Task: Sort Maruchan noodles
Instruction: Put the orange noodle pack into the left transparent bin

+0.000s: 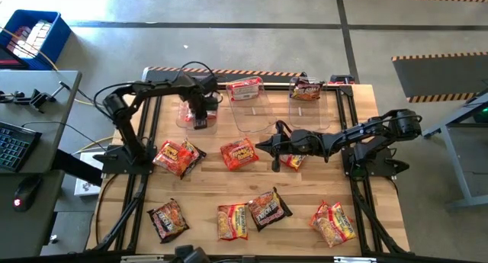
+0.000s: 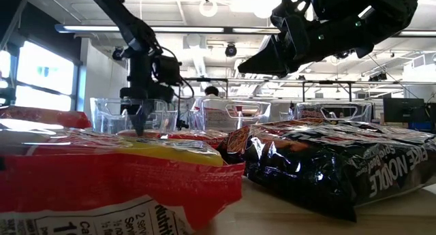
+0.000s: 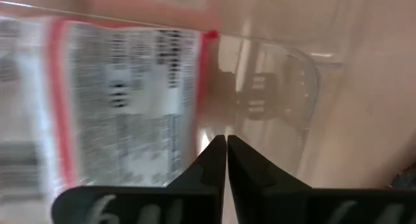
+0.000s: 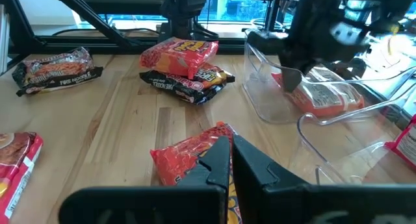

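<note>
Nearest the table's front edge lie four of the noodle packets: a dark one at the left, an orange one overlapping another dark packet in the middle, and an orange-red packet at the right. Farther in, a red packet stacked on a dark one sits toward my left arm's base, and a lone red packet lies mid-table. My right gripper hovers just beside that one, fingers pressed together and empty, above a small orange packet partly hidden under my arm. Beyond that stand three clear bins along the far edge. My left gripper hangs point-down in the left bin, fingers closed on nothing, with a red-and-white packet lying in that bin right at my fingertips. The middle bin has a red-and-white packet lying inside at its far end, and the right bin carries a dark packet inside at its far end likewise.
</note>
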